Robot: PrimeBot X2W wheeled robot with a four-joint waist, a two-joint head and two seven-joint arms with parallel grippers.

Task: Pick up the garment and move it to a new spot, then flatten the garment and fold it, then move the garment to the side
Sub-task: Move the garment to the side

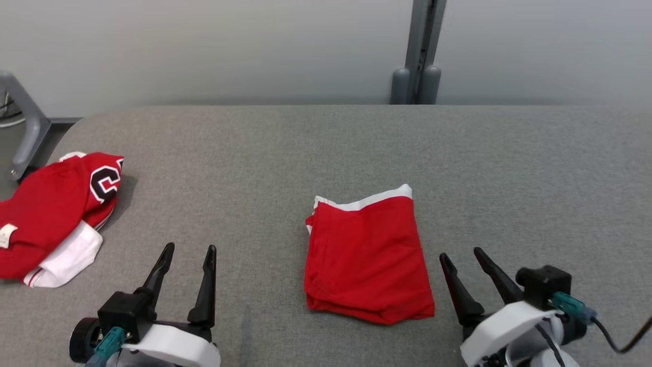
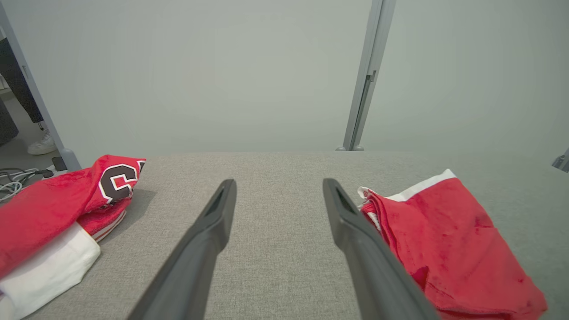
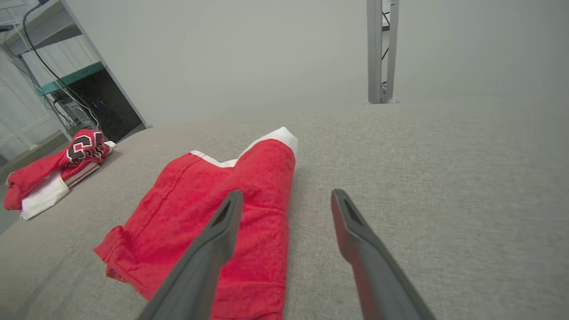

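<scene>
Red folded garment [image 1: 368, 257] lies flat mid-desk, nearer the front edge of the grey fabric-covered desk [image 1: 509, 168]. Its long axis runs front to back, with the white band at the far end. The left tool [image 1: 189, 248] and right tool [image 1: 460, 253] flank it, fingers spread, holding nothing. A crumpled red-and-white jersey [image 1: 51, 214] sits at the desk's left edge.

garment [image 1: 368, 257] x1 | jersey [image 1: 51, 219] x1 | L pincer [image 1: 189, 248] + R pincer [image 1: 460, 253] = 2
</scene>
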